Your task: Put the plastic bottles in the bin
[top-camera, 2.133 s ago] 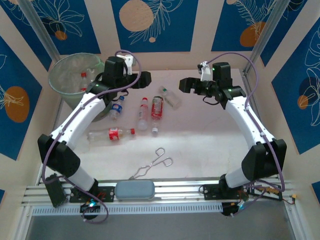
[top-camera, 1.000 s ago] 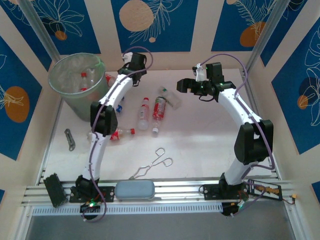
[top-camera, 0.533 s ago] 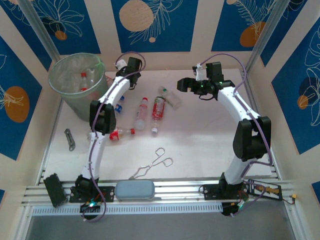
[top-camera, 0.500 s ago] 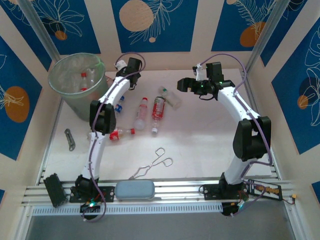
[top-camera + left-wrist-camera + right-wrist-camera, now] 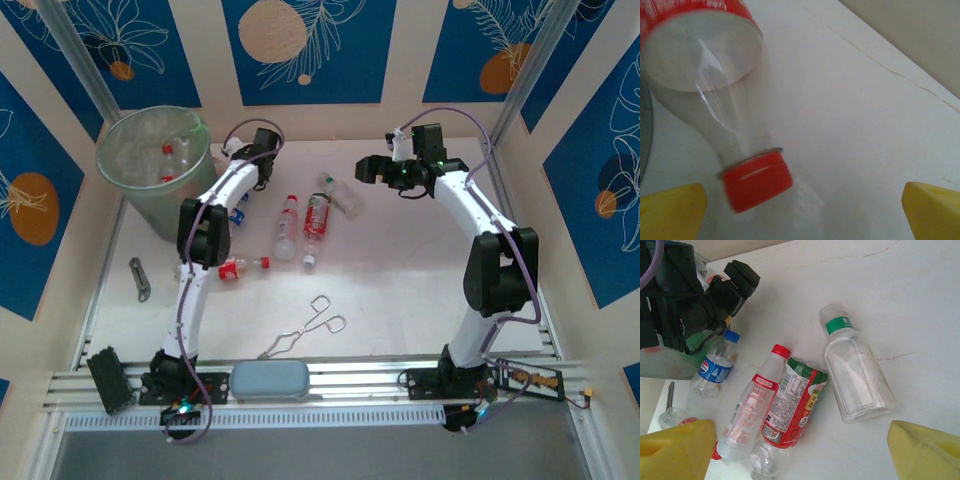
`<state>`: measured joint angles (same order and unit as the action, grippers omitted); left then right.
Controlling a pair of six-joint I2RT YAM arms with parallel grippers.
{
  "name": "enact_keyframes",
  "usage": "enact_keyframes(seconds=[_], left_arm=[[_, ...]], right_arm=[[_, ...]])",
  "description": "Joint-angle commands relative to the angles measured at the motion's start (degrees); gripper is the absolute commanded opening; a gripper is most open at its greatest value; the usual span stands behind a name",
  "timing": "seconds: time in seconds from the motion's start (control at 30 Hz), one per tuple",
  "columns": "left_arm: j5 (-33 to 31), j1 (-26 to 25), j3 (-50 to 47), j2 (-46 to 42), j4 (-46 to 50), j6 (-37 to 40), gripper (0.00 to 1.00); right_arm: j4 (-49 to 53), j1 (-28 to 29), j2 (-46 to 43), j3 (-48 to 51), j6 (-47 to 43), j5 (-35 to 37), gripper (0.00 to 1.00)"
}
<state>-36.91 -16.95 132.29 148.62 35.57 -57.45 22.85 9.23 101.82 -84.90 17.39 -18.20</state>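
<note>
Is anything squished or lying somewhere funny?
Yes. The bottle with the red and green label looks squashed and crinkly, lying on its side beside a red-capped bottle. Some metal tongs also lie on the table, nearer the arms' bases than the bottles.

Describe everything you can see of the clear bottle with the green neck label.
It is a clear, flat-sided plastic bottle, seemingly empty, with a pale cap and a green neck band bearing white characters. It lies on its side on the white table, close beside a crushed red-and-green-labelled bottle; whether they touch is unclear.
</note>
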Motion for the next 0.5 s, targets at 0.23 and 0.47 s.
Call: enact_keyframes(seconds=[0.23,0.47], left_arm=[[1.2,2.6,-2.3,0.1,-1.6,-3.2,1.0],[1.2,4.2,-2.3,0.5,-2.1,-3.5,0.91]], right_arm=[[2.0,-0.7,1.3,-2.2,-1.6,-0.3,0.89],[2.7,-0.8,2.5,-3.2,-1.8,-0.2,0.89]])
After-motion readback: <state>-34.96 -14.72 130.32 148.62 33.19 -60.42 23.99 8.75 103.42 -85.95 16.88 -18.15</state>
